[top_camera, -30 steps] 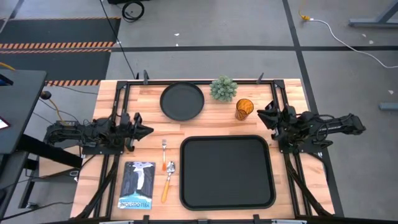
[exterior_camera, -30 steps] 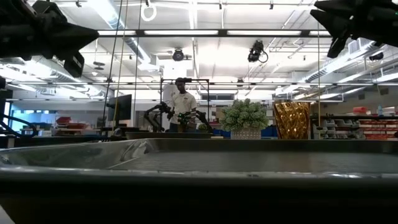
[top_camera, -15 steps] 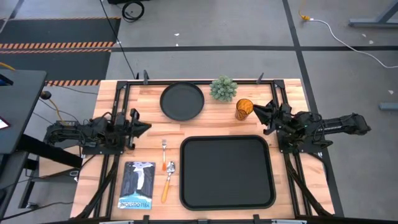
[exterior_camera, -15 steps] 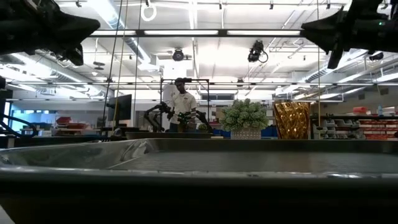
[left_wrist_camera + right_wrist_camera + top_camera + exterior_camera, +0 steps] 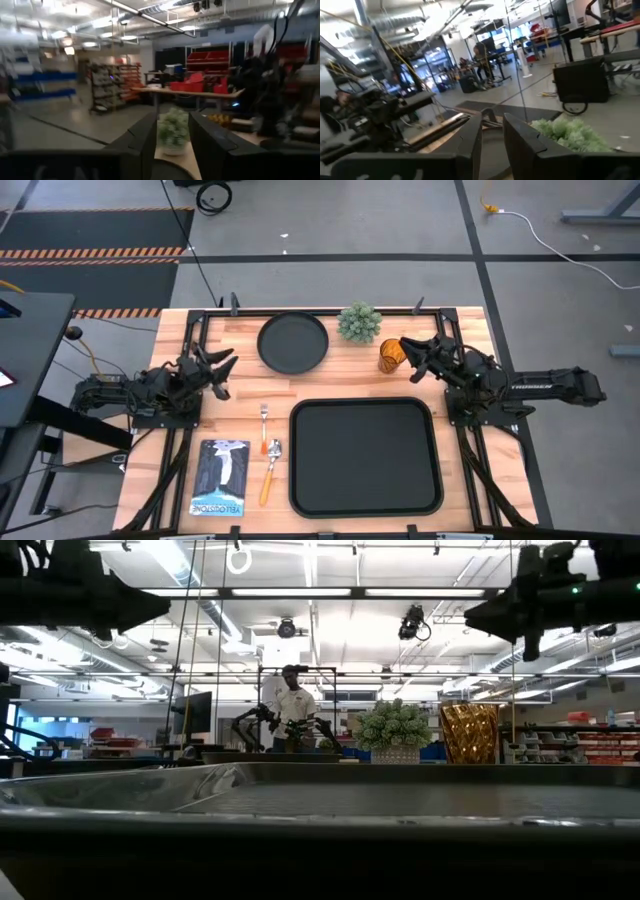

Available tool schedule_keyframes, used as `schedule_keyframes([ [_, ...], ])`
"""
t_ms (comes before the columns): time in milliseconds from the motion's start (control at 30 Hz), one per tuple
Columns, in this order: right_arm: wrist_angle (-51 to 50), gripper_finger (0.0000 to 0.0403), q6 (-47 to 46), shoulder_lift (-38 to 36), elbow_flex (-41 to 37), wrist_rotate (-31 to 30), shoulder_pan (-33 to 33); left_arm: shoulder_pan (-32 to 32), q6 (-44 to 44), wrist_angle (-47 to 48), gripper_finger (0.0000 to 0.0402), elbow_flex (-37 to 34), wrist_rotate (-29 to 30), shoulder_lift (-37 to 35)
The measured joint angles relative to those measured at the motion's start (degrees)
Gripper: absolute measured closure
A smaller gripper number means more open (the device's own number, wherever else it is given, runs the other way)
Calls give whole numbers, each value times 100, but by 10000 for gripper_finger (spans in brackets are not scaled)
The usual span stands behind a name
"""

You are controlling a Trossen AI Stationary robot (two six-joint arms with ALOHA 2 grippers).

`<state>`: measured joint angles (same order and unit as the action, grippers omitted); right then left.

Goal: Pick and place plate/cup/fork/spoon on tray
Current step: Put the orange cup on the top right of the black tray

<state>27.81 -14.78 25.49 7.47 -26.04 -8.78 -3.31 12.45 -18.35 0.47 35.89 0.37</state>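
At the lower centre of the high view lies the tray (image 5: 366,457), the largest item, with nothing on it. It appears rigid and serves as the target, not a thing to lift.

The plate (image 5: 293,342) sits at upper centre, well apart from the tray. It is likely stiff and moderately heavy; take hold at the raised rim.

The cup (image 5: 392,355) stands right of the potted plant (image 5: 359,322), just above the tray's upper right corner. It is probably light, smooth and easily tipped; grip across the wall near mid-height.

The fork (image 5: 264,428) and spoon (image 5: 270,470) lie left of the tray, beside a book (image 5: 219,477). Both are thin and flat; pinch at the handles.

The right gripper (image 5: 410,356) has advanced from the right edge to just beside the cup, fingers narrowly parted, holding nothing. The left gripper (image 5: 222,367) has swung upward toward the plate, also narrowly parted and unloaded.
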Motion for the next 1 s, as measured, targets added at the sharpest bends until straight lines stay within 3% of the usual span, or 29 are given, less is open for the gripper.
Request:
schedule_keyframes([
  [133,-559,318,243,259,429,7,-11,-1,220,-91,267,0,-460,-1],
  [333,-1187,318,294,699,901,-118,-11,-4,45,-111,273,0,-1937,-1],
  [400,-1263,318,330,840,1047,-166,-33,-7,-170,-113,273,0,-2180,-1],
  [700,-2254,309,275,1549,1743,63,-384,-4,-1040,-114,273,0,-2052,-1],
  [1000,-3143,235,388,2177,2576,256,-579,-2,-1080,-137,273,0,-1939,-1],
])
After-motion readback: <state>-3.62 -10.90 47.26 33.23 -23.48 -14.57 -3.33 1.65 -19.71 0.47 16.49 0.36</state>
